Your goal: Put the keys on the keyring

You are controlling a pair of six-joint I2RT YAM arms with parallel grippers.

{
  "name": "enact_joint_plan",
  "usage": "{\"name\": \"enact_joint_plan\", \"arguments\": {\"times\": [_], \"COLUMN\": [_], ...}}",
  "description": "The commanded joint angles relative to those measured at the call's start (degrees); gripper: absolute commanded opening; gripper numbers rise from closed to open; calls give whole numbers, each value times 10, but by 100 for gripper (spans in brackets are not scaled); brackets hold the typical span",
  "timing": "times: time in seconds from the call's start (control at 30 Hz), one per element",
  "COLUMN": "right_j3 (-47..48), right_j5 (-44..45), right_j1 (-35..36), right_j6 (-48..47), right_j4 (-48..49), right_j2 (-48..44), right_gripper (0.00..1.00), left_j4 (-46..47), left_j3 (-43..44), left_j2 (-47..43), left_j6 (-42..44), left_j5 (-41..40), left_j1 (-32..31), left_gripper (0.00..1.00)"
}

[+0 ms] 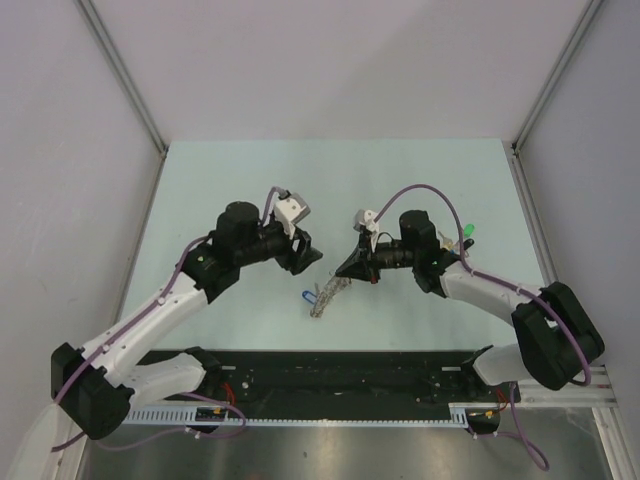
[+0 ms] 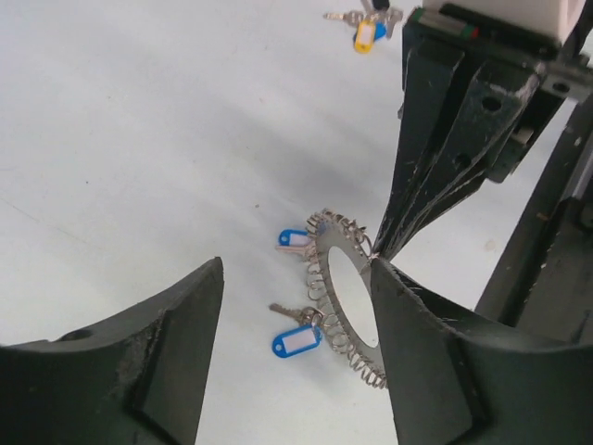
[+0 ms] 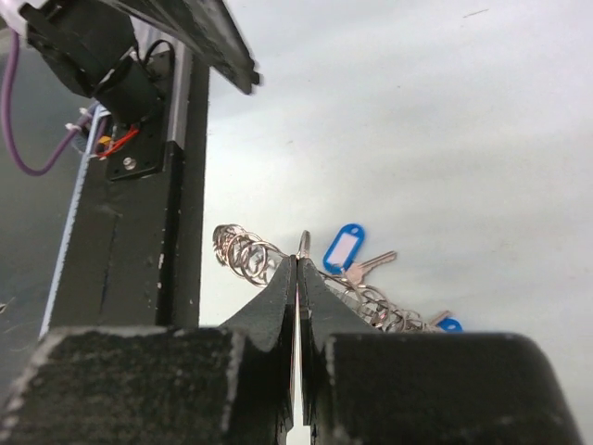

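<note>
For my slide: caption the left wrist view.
Right hand pinches the keyring beside two blue-tagged keys; left hand open.

right gripper [image 1: 345,270] — tips on keyring [image 1: 328,296] | left gripper [image 1: 306,258] — near, not touching

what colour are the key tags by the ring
Blue with white inserts, both key tags by the keyring; best in left wrist view.

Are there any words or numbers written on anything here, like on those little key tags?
None can be read.
The blue key tag and the second blue tag show blank white label windows.
The yellow tag is too small to tell.
The keyring is bare metal.
No other lettering shows.
</note>
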Motion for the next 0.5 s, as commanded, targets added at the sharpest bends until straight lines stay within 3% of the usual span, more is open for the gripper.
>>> {"name": "enact_joint_plan", "arguments": {"times": [0.0,0.17,0.43,0.47], "right_j3": [36,44,80,83], "right_j5": [64,104,73,72], "right_j1": [18,23,14,14], "right_j6": [-85,-83,-69,-69], "right_j4": [-62,-43,-58,-61], "right_j2": [-50,-102,-150,-154], "right_gripper": [0,0,0,0], "left_j4": [36,35,18,13], "left_j3": [-8,8,52,58], "left_j2": [-29,-32,-24,-18], "left_j6": [-16,-12,51,61], "left_j5": [67,138,228,241], "left_j1": [32,59,63,64], "left_gripper": [73,80,80,86]}}
